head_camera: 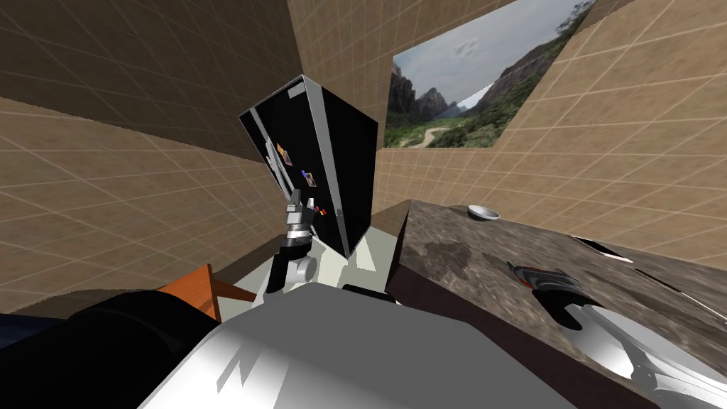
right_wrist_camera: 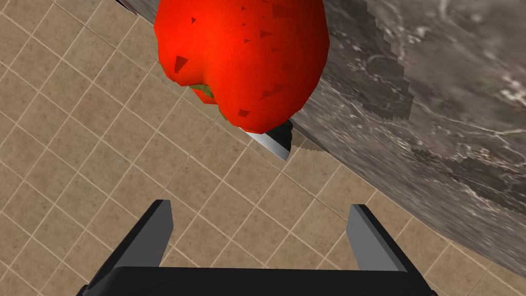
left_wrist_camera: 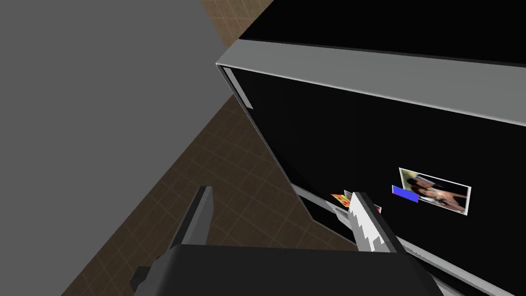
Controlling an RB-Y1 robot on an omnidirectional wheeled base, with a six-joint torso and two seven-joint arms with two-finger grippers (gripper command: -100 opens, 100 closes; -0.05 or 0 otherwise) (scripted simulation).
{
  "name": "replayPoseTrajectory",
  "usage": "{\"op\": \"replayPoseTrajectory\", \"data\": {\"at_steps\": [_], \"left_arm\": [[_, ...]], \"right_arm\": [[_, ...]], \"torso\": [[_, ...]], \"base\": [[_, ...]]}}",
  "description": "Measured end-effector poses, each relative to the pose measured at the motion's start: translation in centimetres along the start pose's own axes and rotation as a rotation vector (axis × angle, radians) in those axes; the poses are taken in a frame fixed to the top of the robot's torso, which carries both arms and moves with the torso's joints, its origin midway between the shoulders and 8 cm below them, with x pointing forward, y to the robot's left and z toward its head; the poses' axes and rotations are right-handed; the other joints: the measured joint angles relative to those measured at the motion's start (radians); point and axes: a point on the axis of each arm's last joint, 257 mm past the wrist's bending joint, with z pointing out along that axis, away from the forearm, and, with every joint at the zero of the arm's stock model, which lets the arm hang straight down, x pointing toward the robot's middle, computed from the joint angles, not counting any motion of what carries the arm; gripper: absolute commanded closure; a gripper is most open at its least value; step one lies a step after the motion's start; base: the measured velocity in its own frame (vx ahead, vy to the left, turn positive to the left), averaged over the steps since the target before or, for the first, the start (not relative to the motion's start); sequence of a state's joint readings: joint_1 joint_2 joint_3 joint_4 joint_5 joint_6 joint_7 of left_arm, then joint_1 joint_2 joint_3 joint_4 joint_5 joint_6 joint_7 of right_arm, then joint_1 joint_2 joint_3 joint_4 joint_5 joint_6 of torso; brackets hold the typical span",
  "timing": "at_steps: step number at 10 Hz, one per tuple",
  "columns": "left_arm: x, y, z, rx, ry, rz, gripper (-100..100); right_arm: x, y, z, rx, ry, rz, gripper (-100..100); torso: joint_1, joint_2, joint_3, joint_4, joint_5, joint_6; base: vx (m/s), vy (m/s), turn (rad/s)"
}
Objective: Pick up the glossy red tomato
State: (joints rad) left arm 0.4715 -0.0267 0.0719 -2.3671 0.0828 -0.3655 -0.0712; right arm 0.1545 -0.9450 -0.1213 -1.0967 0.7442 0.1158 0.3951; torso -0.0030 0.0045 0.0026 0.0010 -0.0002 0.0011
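Note:
The glossy red tomato (right_wrist_camera: 241, 56), with a bit of green at its stem, lies just beyond my right gripper (right_wrist_camera: 262, 231), near the edge of a brown stone counter (right_wrist_camera: 436, 128). That gripper is open; its two fingers stand wide apart and short of the tomato, with nothing between them. A small white and dark object (right_wrist_camera: 275, 141) pokes out from under the tomato. In the head view the right gripper (head_camera: 527, 273) reaches over the counter (head_camera: 461, 255). My left gripper (head_camera: 298, 206) is open beside a black fridge (head_camera: 334, 163).
The fridge front (left_wrist_camera: 390, 139) carries a photo (left_wrist_camera: 436, 190) and small magnets. A pale bowl (head_camera: 483, 211) sits at the counter's far end, and a white-rimmed cut-out (head_camera: 603, 247) lies to its right. An orange piece of furniture (head_camera: 202, 287) stands low on the left. The walls are tiled.

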Motion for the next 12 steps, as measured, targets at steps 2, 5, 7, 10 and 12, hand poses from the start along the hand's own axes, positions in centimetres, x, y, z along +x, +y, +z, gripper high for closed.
{"op": "replayPoseTrajectory", "data": {"at_steps": [2, 5, 7, 10, 12], "left_arm": [[0.0, 0.0, 0.0, 0.0, 0.0, 0.0, 0], [0.0, 0.0, 0.0, 0.0, 0.0, 0.0, 0], [0.0, 0.0, 0.0, 0.0, 0.0, 0.0, 0], [0.0, 0.0, 0.0, 0.0, 0.0, 0.0, 0], [0.0, 0.0, 0.0, 0.0, 0.0, 0.0, 0]], "right_arm": [[2.1, -0.7, 0.0, 0.006, 0.043, -0.066, -100], [4.3, -0.5, -0.3, -0.004, 0.087, -0.122, 0], [4.2, -0.5, -0.2, -0.008, 0.078, -0.125, -100], [3.8, 0.1, 0.0, -0.036, 0.055, -0.139, -100], [3.7, 0.4, 0.0, -0.053, 0.043, -0.148, -100]], "torso": [[-0.002, 0.001, 0.0, 0.0, 0.0, 0.0], [-0.002, 0.001, 0.001, 0.0, -0.001, 0.001], [0.001, -0.004, -0.002, -0.001, 0.0, 0.002], [0.005, -0.004, -0.002, -0.001, 0.001, 0.001], [0.004, -0.003, -0.002, -0.001, 0.001, 0.0]], "base": [[-0.039, -0.08, 0.188], [-0.025, -0.045, 0.026], [0.08, 0.015, -0.177], [0.041, 0.054, -0.156], [0.007, 0.009, -0.026]]}}
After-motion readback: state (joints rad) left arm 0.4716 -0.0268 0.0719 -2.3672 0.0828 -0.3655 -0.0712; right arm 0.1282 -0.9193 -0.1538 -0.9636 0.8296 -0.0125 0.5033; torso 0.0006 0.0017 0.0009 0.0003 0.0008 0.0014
